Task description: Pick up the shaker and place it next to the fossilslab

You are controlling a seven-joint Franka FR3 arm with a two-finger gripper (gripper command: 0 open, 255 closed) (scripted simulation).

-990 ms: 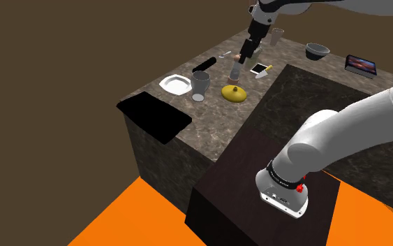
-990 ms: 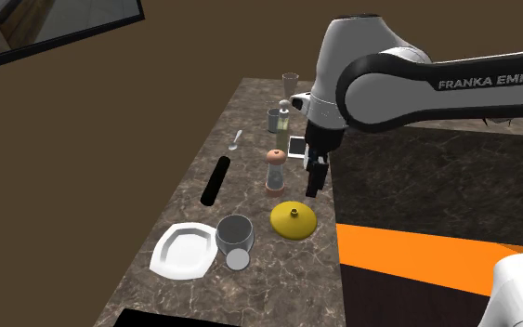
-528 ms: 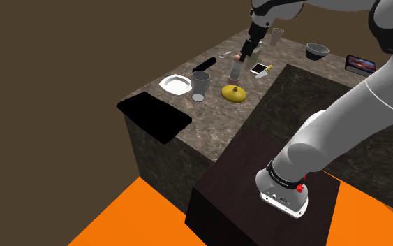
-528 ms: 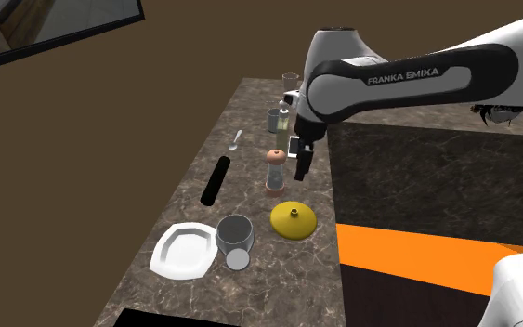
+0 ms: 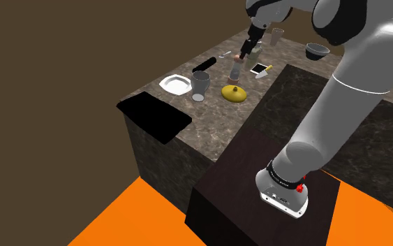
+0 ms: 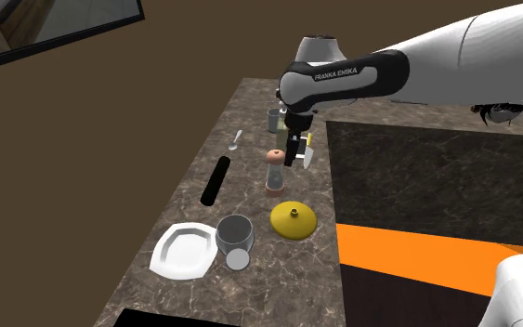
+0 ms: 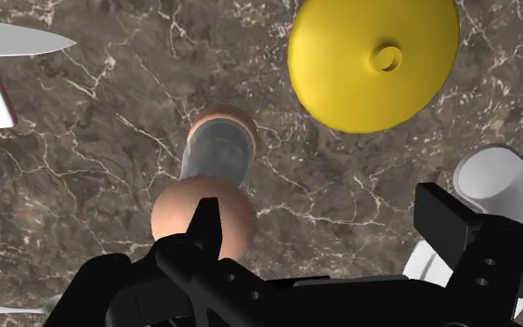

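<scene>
The jaws have moved in above the shaker (image 6: 274, 173).

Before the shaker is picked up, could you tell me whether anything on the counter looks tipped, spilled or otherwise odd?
Nothing is tipped or spilled: the shaker and the glass stand upright. Two oddities: a yellow lid lies with no pot beside it, and a flat black patch covers the counter's end at the shoulder view's left.

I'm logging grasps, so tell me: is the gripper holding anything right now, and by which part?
Nothing is held. The gripper is open, and the shaker stands on the counter near one finger, not clasped between the two.
</scene>
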